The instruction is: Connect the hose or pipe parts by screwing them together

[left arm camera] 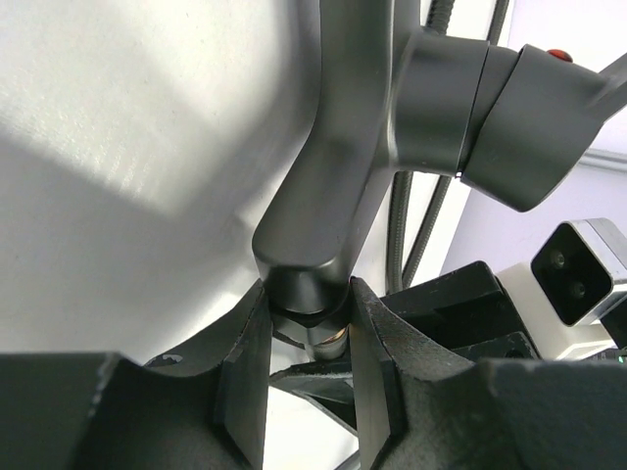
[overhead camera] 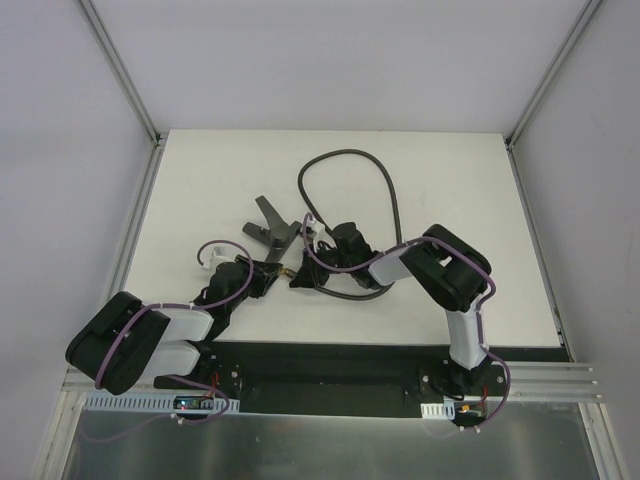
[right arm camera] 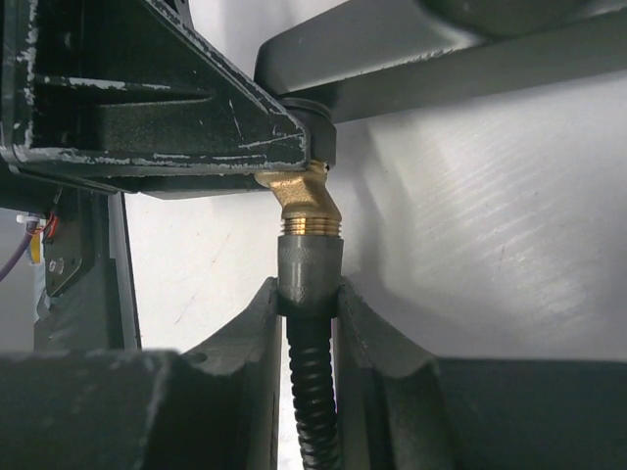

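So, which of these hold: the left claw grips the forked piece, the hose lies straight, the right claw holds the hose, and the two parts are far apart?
1. The left gripper is clamped on the forked fitting. True.
2. The hose lies straight across the table. False: it curls in a loop.
3. The right gripper holds the hose just behind its brass end. True.
4. The hose end and the fitting are far apart. False: they meet between the two grippers.

Left arm (overhead camera: 120,345) and right arm (overhead camera: 455,278), black joints, white links, thin purple cables (overhead camera: 215,244), dark textured fingers (left arm camera: 245,382)
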`<state>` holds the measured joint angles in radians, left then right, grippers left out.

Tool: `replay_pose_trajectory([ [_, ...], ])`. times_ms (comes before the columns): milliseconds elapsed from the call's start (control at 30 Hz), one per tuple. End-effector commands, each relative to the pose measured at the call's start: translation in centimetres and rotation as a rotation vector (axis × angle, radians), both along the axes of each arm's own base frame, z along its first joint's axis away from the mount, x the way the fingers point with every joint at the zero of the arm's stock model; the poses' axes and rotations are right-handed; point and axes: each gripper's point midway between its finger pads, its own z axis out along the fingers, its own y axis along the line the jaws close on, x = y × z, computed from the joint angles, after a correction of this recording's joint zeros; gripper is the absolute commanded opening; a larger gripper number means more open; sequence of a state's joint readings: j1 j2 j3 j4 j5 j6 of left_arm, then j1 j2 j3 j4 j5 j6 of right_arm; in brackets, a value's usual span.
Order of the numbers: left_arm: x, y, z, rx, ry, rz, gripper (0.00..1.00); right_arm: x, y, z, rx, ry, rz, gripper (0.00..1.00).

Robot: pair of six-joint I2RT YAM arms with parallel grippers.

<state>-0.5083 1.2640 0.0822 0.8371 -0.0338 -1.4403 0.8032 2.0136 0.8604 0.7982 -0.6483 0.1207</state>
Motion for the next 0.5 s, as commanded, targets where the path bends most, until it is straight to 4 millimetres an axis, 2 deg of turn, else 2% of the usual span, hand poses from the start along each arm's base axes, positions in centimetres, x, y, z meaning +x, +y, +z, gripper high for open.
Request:
replay_pose_trajectory([
  [0,-2.1,-1.1,-1.1,0.029,0.019,-0.127,0.0,5.1,2.0,2.9,0.037,-0.127,-0.072,0.03],
  [133,-2.0,-0.8,-1.0,0.044,0.025,-0.11,0.08,6.0,2.1,2.6,0.0,-0.151,-0.068,0.03],
  [267,-1.8,-0.2,-1.0,0.09,0.042,-0.093,0.23,6.3,2.2,2.4,-0.042,-0.179,-0.036,0.02],
  [300,-2.0,-0.1,-1.2,0.101,0.061,-0.095,0.29,6.0,1.9,1.6,-0.072,-0.177,-0.017,0.02],
  [400,-1.6,0.7,-0.8,0.129,0.045,-0.055,0.39,6.3,1.8,1.3,-0.106,-0.184,-0.003,0.01],
  [467,-1.2,0.8,0.1,0.134,0.021,-0.045,0.42,6.5,1.9,1.4,-0.111,-0.193,-0.007,0.01],
])
